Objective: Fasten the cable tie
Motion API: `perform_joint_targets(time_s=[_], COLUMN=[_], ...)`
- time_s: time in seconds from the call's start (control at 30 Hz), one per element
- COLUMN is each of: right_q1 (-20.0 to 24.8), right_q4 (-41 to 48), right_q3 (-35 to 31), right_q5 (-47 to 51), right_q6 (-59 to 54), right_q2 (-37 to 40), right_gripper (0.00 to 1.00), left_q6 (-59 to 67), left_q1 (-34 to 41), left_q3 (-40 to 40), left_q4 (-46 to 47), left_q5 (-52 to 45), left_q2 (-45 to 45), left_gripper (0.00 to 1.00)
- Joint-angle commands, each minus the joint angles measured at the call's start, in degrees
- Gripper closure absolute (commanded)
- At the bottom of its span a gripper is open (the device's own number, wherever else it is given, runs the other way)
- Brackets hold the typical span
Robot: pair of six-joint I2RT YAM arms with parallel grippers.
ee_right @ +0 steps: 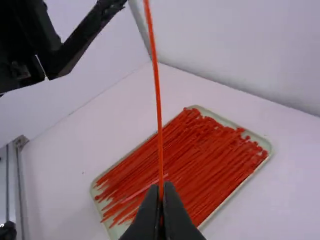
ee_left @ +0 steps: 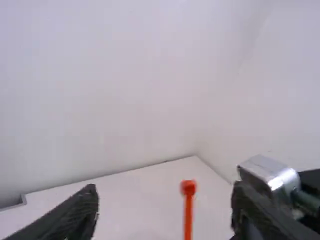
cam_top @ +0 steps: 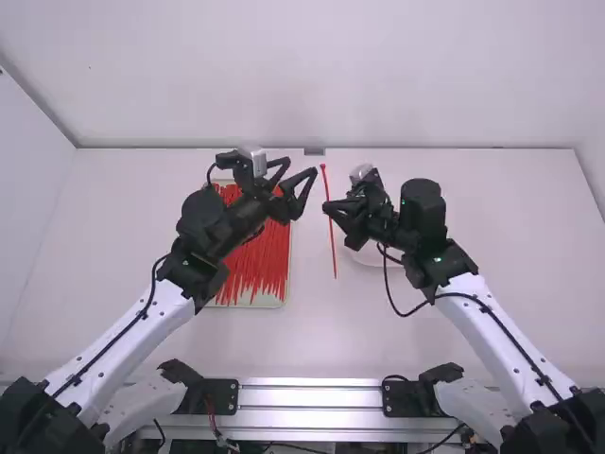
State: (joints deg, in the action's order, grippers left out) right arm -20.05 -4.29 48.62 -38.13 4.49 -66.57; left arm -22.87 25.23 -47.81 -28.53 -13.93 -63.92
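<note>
In the high view, a tray (cam_top: 250,305) heaped with red spare ties (cam_top: 250,260) is seen on the white surface (cam_top: 492,218), partly covered by the left arm. A white round object (cam_top: 364,257) lies to the right of the tray and is half hidden under the right arm. Between these two, the cable tie (cam_top: 333,251) is seen as one straight red strip running away from the arm bases. It is gripped near its middle by the right end effector (cam_top: 330,210), whose fingers are closed on it. The left end effector (cam_top: 299,175) is spread wide with nothing held in it. It is placed just beside the far half of the tie, on the tray side, and apart from it.

In the left wrist view, two ribbed fingers (ee_left: 75,217) of the left end effector are seen, one at each side. The tie's square head (ee_left: 188,187) stands well clear of both fingers, in front of the surface and the white walls. Beyond the head, a dark part topped by a silver block (ee_left: 265,175) is seen.

In the right wrist view, the right end effector's two fingers are pressed together on the cable tie (ee_right: 159,125), which runs straight away from them. The tray (ee_right: 268,146) of spare ties (ee_right: 190,155) is seen on the surface behind the strip. A dark finger (ee_right: 95,22) of the left end effector is seen close to the tie's far end, not touching it.
</note>
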Motion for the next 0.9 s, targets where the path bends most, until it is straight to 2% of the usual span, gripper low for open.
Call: perform_joint_targets(time_s=[0.0,0.13,0.37,0.47,0.5,0.67,0.87], right_q1=[2.5,6.3,10.9,11.9,12.3,13.4,11.4], right_q4=[0.5,-0.1,-6.3,-10.9,-13.2,-23.5,-28.8], right_q3=[0.1,0.1,0.1,0.1,0.1,0.1,0.1], right_q5=[-5.3,-9.6,-19.5,-20.8,-22.0,-27.5,-31.0], right_q6=[-2.1,-3.6,-5.4,-2.1,-1.0,4.5,6.0], right_q2=[3.0,4.0,3.1,1.5,0.8,-3.1,-6.5], right_gripper=[1.0,1.0,1.0,1.0,1.0,1.0,1.0], left_q6=[2.4,2.4,10.1,14.6,16.1,16.3,16.3], left_q1=[-2.3,-6.5,-8.9,-8.2,-8.1,-9.0,-9.8], left_q3=[0.4,-2.3,-8.3,-10.2,-11.0,-11.9,-11.9], left_q4=[-0.8,2.1,9.2,12.5,13.3,10.5,5.7], left_q5=[-4.1,-12.5,-26.0,-27.8,-29.0,-36.1,-43.8], left_q2=[2.1,2.2,0.9,0.9,0.9,0.3,-2.1], left_gripper=[0.2,0.13,0.14,0.1,0.01,0.01,0.01])
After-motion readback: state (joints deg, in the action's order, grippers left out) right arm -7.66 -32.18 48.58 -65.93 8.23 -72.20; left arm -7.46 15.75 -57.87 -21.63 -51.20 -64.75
